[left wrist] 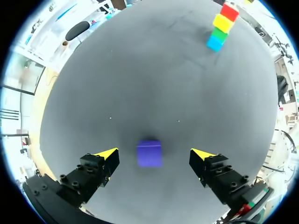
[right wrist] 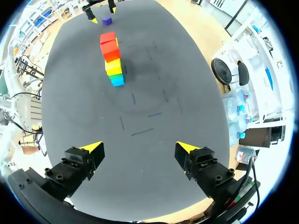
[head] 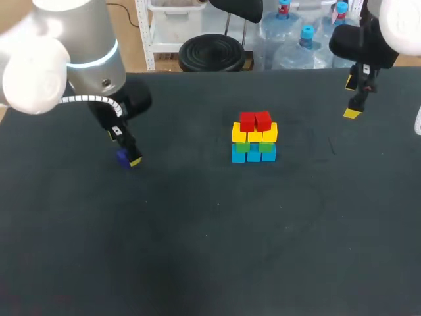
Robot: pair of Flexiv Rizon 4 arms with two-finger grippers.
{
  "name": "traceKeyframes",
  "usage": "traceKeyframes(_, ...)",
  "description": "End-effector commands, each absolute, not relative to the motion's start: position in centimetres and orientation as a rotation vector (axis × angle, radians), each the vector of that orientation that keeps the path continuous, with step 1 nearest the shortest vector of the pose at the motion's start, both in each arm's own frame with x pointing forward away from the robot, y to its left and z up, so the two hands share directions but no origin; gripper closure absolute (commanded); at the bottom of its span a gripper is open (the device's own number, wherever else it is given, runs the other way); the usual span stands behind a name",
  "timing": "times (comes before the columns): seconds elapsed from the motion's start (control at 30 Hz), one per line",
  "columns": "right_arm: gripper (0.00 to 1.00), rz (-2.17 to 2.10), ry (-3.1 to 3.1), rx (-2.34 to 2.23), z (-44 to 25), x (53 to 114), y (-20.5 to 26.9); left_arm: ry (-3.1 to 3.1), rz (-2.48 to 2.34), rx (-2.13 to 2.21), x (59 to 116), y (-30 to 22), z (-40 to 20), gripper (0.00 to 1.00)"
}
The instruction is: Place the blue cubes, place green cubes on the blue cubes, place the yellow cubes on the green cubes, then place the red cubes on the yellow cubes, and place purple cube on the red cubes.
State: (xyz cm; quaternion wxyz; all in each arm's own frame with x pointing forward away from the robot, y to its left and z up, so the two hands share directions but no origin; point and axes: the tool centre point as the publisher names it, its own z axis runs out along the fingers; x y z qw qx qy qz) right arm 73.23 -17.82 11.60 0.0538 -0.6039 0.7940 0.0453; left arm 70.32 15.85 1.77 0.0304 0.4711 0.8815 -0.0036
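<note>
fingers [left wrist: 103,163] of my left gripper [left wrist: 155,155] stand wide apart, low over the dark table [head: 197,250], with the small purple cube [left wrist: 149,154] lying between them and touching neither. well apart from it, near the table's middle, blue cubes [head: 254,156] sit lowest, green cubes [head: 242,148] on them, yellow cubes [head: 254,135] above, two red cubes [head: 255,121] on top. my right gripper [right wrist: 139,149] hangs over the table's far right, fingers spread wide, holding nothing.
</note>
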Motion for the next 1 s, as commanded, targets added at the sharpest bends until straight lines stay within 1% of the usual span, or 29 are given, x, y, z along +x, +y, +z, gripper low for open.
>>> traceKeyframes(0.03, 0.0, 0.133, 2.411, -1.83, 11.6, 73.0, -17.8, 2.74, -0.035, 1.465, 71.3, 15.8, 1.1, 0.0)
traceKeyframes(0.07, 0.0, 0.133, 2.411, -1.83, 11.6, 73.0, -17.8, 2.746, -0.042, 1.464, 71.4, 15.8, 0.9, 0.06)
traceKeyframes(0.1, 0.0, 0.133, 2.411, -1.83, 11.6, 73.0, -17.8, 2.747, -0.049, 1.463, 71.4, 15.8, 0.8, 0.09)
traceKeyframes(0.17, 0.0, 0.133, 2.411, -1.83, 11.6, 73.0, -17.8, 2.754, -0.053, 1.464, 71.5, 15.8, 0.6, 0.11)
traceKeyframes(0.2, 0.0, 0.133, 2.411, -1.83, 11.6, 73.0, -17.8, 2.759, -0.058, 1.461, 71.5, 15.8, 0.5, 0.09)
traceKeyframes(0.27, 0.0, 0.133, 2.411, -1.83, 11.6, 73.0, -17.8, 2.764, -0.077, 1.461, 71.6, 15.8, 0.0, 0.01)
traceKeyframes(0.3, 0.0, 0.133, 2.411, -1.83, 11.6, 73.0, -17.8, 2.767, -0.082, 1.46, 71.6, 15.8, 0.0, 0.02)
traceKeyframes(0.33, 0.0, 0.133, 2.411, -1.83, 11.6, 73.0, -17.8, 2.769, -0.085, 1.459, 71.6, 15.8, -0.2, 0.08)
traceKeyframes(0.4, 0.0, 0.133, 2.411, -1.83, 11.6, 73.0, -17.8, 2.775, -0.088, 1.459, 71.6, 15.8, -0.4, 0.47)
traceKeyframes(0.43, 0.0, 0.133, 2.411, -1.83, 11.6, 73.0, -17.8, 2.777, -0.089, 1.459, 71.6, 15.8, -0.5, 0.53)
traceKeyframes(0.47, 0.0, 0.133, 2.411, -1.83, 11.6, 73.0, -17.8, 2.783, -0.091, 1.457, 71.6, 15.8, -0.6, 0.63)
traceKeyframes(0.5, 0.0, 0.133, 2.411, -1.83, 11.6, 73.0, -17.8, 2.787, -0.092, 1.456, 71.6, 15.8, -0.7, 0.78)
traceKeyframes(0.53, 0.0, 0.133, 2.411, -1.83, 11.6, 73.0, -17.8, 2.791, -0.093, 1.453, 71.6, 15.8, -0.8, 1.0)
traceKeyframes(0.77, 0.0, 0.133, 2.411, -1.83, 11.6, 73.0, -17.8, 2.834, -0.041, 1.477, 70.9, 15.3, 0.3, 1.0)
traceKeyframes(1.0, 0.0, 0.133, 2.411, -1.83, 11.6, 73.0, -17.8, 2.8, -0.022, 1.62, 70.3, 13.6, 3.3, 1.0)
